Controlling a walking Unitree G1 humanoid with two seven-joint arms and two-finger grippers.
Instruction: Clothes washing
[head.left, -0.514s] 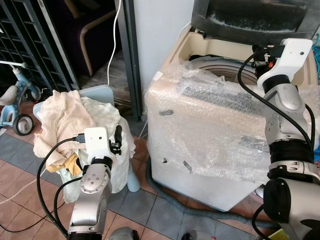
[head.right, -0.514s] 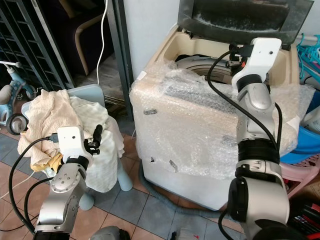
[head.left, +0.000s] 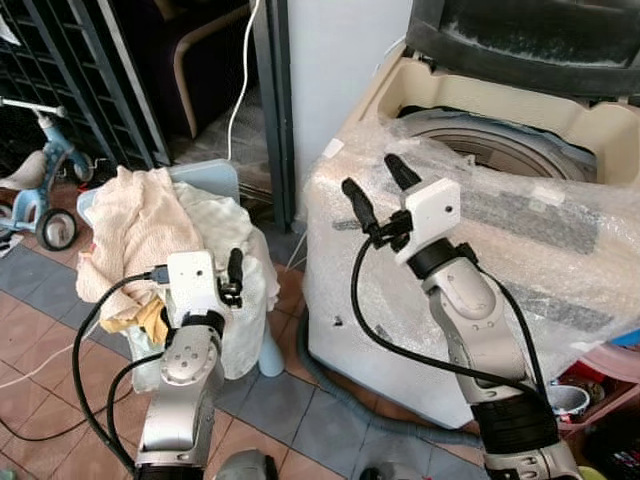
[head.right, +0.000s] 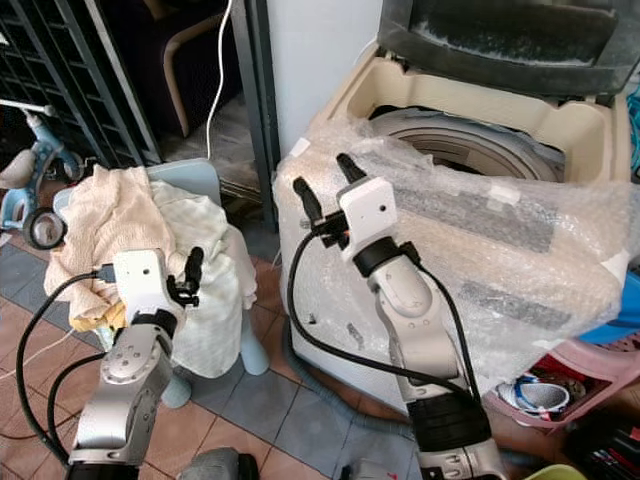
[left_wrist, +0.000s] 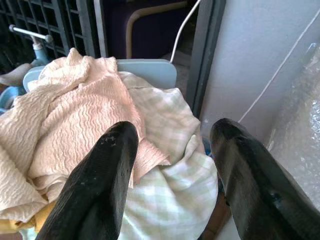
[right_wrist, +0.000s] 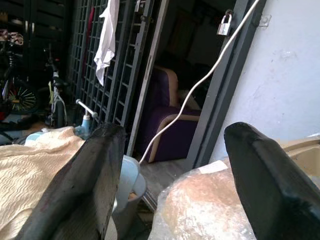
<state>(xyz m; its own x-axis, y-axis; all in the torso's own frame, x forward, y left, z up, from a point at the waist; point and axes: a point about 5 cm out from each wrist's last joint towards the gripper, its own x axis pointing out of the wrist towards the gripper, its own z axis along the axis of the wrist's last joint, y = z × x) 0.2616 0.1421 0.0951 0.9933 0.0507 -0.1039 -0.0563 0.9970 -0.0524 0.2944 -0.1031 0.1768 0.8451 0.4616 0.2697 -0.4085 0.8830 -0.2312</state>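
A heap of clothes lies on a light blue chair (head.left: 212, 180): a peach crinkled cloth (head.left: 135, 225) on top and a pale checked cloth (left_wrist: 170, 150) beside it. The top-loading washing machine (head.left: 480, 250) stands on the right, wrapped in bubble wrap, lid up, drum (head.left: 490, 140) showing. My left gripper (head.left: 234, 275) stands open close above the checked cloth, holding nothing. My right gripper (head.left: 374, 187) is open in the air at the machine's front left corner, pointing toward the doorway, with nothing between its fingers.
A dark metal grille gate (head.left: 90, 70) and door frame (head.left: 275, 100) stand behind the chair. A child's tricycle (head.left: 40, 190) is at far left. A grey hose (head.left: 340, 395) runs along the tiled floor by the machine. A pink basket (head.right: 560, 375) sits at right.
My right arm has swung from over the machine's back rim down and left to its front left corner. The camera has shifted a little. The left gripper stays by the clothes.
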